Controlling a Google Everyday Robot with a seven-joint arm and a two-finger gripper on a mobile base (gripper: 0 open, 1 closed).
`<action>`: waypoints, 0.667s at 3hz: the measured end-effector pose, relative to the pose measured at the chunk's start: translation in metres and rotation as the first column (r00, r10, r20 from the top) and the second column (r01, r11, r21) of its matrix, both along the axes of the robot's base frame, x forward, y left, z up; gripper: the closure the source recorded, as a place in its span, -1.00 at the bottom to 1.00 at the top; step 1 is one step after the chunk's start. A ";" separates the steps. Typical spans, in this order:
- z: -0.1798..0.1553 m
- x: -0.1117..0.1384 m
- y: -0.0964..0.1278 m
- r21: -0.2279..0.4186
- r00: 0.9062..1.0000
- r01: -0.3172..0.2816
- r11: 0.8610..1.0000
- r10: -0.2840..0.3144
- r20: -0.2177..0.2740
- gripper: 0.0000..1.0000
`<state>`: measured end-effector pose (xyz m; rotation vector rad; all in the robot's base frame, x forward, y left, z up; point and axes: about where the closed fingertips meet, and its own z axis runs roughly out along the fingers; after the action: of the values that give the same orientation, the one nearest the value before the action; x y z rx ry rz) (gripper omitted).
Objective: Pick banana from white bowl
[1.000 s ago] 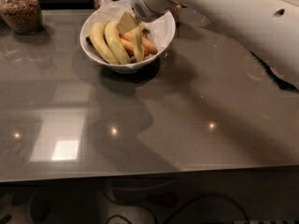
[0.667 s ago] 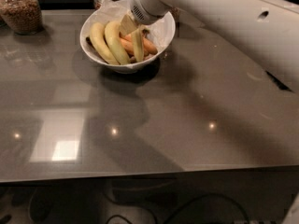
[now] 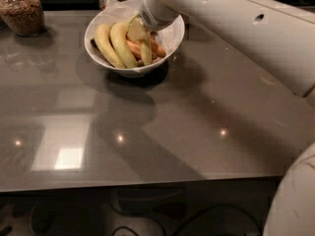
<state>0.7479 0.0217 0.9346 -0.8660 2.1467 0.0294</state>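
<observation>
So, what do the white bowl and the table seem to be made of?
The white bowl: likely glazed ceramic, smooth, glossy. The table: dark polished stone or laminate; it mirrors lights. The gripper is inside the bowl, over the banana.

The gripper [image 3: 141, 33], over the bowl [image 3: 129, 72] near the back edge of the table [image 3: 197, 132], has been lowered slightly toward the banana [image 3: 146, 53]. The arm [image 3: 236, 28] has been brought lower over the right edge. A white robot part [image 3: 295, 200] has been brought into view at the front right corner.
</observation>
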 end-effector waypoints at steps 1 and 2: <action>-0.010 0.002 0.000 0.005 0.999 0.013 1.000 -0.012 -0.038 0.04; -0.007 0.002 0.000 0.005 0.999 0.013 1.000 -0.012 -0.038 0.42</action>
<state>0.7495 0.0213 0.9271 -0.8554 2.1864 0.0452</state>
